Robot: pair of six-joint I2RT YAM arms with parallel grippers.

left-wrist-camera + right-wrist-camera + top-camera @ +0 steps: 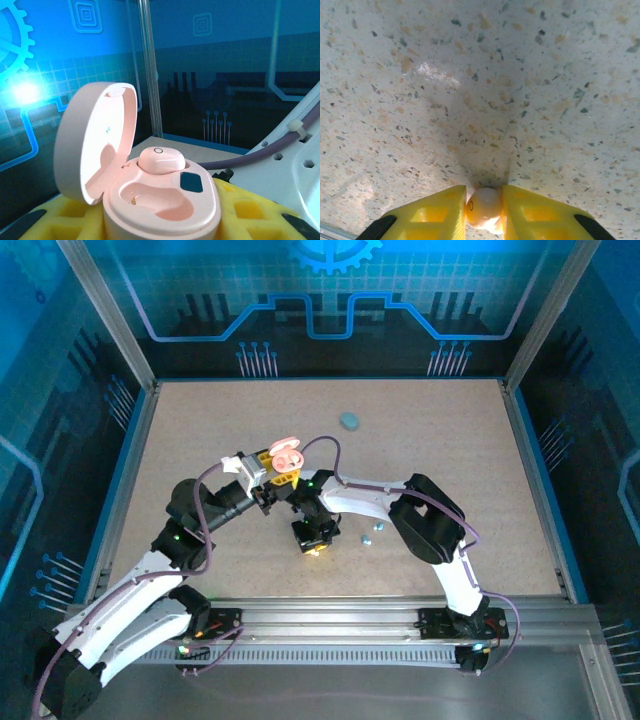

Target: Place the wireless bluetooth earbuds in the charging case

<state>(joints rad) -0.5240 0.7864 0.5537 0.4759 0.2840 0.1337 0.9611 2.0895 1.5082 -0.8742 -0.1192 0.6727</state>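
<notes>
My left gripper [160, 222] [282, 470] is shut on an open pink charging case [165, 200], its yellow fingers [250, 215] pressing both sides. The lid [95, 140] stands up on the left. One pale pink earbud [161, 160] sits in the far slot, and the near slot [150, 197] is empty. My right gripper [484, 207] [315, 542] points down at the table, shut on a second pale pink earbud [483, 205], which rests on or just above the speckled surface. Its yellow fingers [440, 215] touch the earbud on both sides.
A teal case [349, 420] lies farther back on the table. Two tiny teal earbuds [365, 538] [379, 528] lie just right of my right gripper. The right arm's white link and purple cable [280, 145] cross close beside the pink case. Enclosure walls surround the table.
</notes>
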